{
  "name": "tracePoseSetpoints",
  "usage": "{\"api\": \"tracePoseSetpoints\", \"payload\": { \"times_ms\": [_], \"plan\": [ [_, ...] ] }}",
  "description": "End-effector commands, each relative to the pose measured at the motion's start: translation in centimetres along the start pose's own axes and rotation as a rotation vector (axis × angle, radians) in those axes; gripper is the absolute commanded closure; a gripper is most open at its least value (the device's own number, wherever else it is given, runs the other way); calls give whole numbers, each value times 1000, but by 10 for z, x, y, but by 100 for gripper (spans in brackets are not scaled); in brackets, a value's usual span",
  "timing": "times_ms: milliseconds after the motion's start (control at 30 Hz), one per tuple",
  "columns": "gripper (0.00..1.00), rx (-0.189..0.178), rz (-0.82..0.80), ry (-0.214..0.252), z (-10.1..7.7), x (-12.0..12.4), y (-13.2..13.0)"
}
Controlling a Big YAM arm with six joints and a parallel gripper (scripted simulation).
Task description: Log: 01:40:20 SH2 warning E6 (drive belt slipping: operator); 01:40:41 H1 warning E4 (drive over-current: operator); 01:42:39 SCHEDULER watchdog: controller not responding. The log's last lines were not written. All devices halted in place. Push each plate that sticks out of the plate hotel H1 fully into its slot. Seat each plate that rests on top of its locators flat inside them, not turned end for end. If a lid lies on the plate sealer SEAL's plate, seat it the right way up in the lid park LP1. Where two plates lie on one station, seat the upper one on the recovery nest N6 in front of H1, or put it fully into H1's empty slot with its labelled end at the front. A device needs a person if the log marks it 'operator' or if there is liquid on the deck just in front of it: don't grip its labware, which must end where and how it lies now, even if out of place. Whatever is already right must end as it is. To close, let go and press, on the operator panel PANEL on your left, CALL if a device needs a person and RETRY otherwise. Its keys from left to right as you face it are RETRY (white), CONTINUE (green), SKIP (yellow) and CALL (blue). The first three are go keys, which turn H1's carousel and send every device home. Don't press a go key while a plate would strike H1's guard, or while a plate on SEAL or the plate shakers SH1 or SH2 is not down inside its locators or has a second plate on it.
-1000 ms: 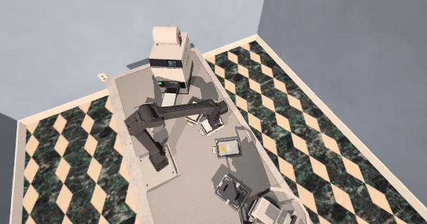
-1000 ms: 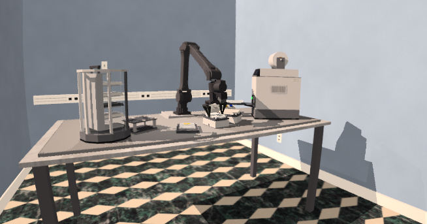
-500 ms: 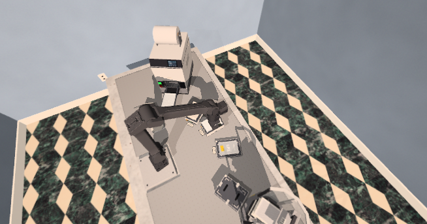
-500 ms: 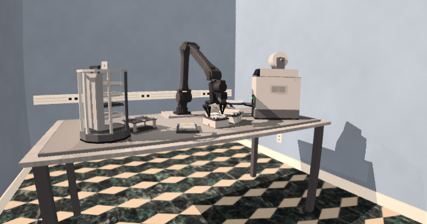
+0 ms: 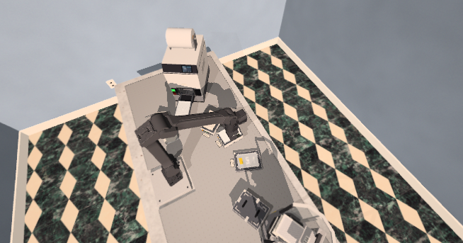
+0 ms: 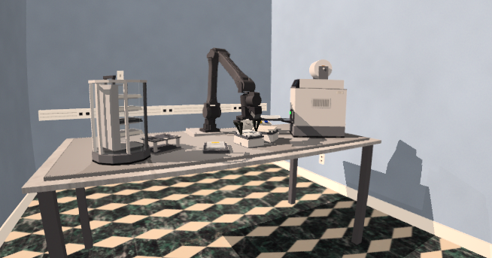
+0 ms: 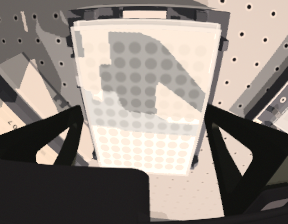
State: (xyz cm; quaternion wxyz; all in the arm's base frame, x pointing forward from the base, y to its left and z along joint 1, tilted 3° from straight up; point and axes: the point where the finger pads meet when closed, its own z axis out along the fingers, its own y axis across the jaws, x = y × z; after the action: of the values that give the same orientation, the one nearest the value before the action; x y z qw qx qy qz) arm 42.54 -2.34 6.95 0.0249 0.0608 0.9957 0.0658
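My gripper (image 5: 231, 131) is closed on a white well plate (image 7: 144, 96) on a plate shaker (image 6: 248, 137) near the middle of the deck. In the wrist view the two dark fingers stand on either side of the plate's long sides, touching it, with the plate held between them. A dark locator frame shows around the plate's far end. I cannot tell whether the plate sits fully flat. A second shaker (image 5: 212, 127) stands just behind. The sealer SEAL (image 5: 185, 71) has its tray (image 5: 183, 107) out in front.
A dark-framed station with a yellow-labelled piece (image 5: 248, 160) lies to the right of the shaker. The recovery nest N6 (image 5: 252, 207) and the plate hotel H1 (image 6: 118, 122) stand at the deck's near end. The arm's base (image 5: 171, 173) is at the left edge.
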Motion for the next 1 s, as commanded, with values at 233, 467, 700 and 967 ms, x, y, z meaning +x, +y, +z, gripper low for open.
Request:
{"api": "tracePoseSetpoints", "payload": {
  "times_ms": [233, 467, 700, 967],
  "plan": [
    [0, -3, -11, -54, -37, -18, 8],
    [0, -3, -11, -53, -50, -18, 7],
    [0, -2, -11, -57, -71, -17, 7],
    [0, -1, -4, -23, -57, -9, 7]
  ]
}}
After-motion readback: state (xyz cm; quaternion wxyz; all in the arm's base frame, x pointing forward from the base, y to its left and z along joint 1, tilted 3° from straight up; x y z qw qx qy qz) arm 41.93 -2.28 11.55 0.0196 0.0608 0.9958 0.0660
